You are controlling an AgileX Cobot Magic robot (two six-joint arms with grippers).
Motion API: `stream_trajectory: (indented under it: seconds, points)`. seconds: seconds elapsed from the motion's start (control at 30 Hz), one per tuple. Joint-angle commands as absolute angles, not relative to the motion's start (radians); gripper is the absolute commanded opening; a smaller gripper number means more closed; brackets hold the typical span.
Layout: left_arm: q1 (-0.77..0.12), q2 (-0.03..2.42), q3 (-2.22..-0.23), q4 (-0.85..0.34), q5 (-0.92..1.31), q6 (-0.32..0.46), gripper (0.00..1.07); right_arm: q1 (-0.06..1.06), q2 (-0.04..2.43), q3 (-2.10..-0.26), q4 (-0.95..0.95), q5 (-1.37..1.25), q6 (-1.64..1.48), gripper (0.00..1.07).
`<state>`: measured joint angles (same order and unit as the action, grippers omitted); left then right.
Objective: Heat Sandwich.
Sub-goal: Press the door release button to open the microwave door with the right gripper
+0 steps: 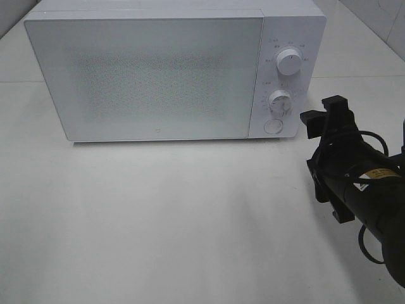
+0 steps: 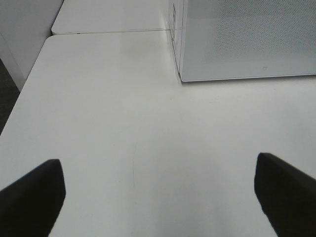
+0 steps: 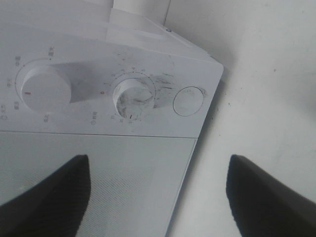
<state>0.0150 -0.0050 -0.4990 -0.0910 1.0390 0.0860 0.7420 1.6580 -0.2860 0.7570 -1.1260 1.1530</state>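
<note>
1. Sandwich: it does not show in any view. It may be behind the shut door point(image 1: 145, 76) of the microwave point(image 1: 278, 19), ahead of both grippers, but I cannot tell.
2. The right gripper point(image 1: 321, 113) is close in front of the lower knob point(image 3: 132, 96), which sits between its two fingers and a little ahead. The round button point(image 3: 188, 101) is just beside that knob.
3. What could go wrong: the gripper could land on the round button and not the knob, because the two are so close. That might pop the door open.
4. The fingers could slip off the smooth, round knob if they close off-centre. Then the knob would not turn.
5. A hard push forward could shove the microwave back on the table point(image 1: 190, 221).
6. A turn that goes too far could heat the food for too long.
7. If the sandwich is not inside, the microwave would run with nothing in it.
8. The right gripper has its fingers wide apart. It holds nothing and touches nothing.
9. The left gripper point(image 2: 158, 163) is spread as wide as it goes over the bare table. It holds nothing, and the microwave corner is well ahead of it.
</note>
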Motion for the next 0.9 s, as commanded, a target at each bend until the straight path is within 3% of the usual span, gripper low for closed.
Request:
stream_trajectory:
  seconds: [0.03,0.23,0.27,0.33,0.37,0.4,0.43,0.47,0.9]
  points:
    - [0.017,-0.031,-0.496,-0.094,1.036,0.088,0.98,0.747,1.66,-0.293,0.738,-1.106,1.304,0.72]
    - [0.017,-0.031,-0.496,-0.094,1.036,0.088,0.98,0.747,1.66,-0.293,0.736,-1.08,1.384,0.56]
    - [0.017,-0.031,-0.496,-0.094,1.036,0.088,0.98,0.747,1.66,-0.293,0.736,-1.08,1.393,0.45]
    - [0.017,-0.031,-0.496,-0.094,1.036,0.088,0.98,0.747,1.66,-0.293,0.736,-1.08,1.393,0.39]
    - [0.017,-0.031,-0.496,-0.094,1.036,0.088,0.98,0.747,1.66,-0.293,0.736,-1.079,1.393,0.31]
    - [0.017,-0.031,-0.496,-0.094,1.036,0.088,0.98,0.747,1.66,-0.293,0.736,-1.078,1.393,0.23]
    - [0.017,-0.031,-0.496,-0.094,1.036,0.088,0.98,0.747,1.66,-0.293,0.736,-1.067,1.393,0.06]
    - [0.017,-0.031,-0.496,-0.094,1.036,0.088,0.98,0.747,1.66,-0.293,0.736,-1.059,1.393,0.0]
    - [0.017,-0.031,-0.496,-0.094,1.036,0.088,0.98,0.743,1.668,-0.298,0.741,-1.05,1.393,0.0]
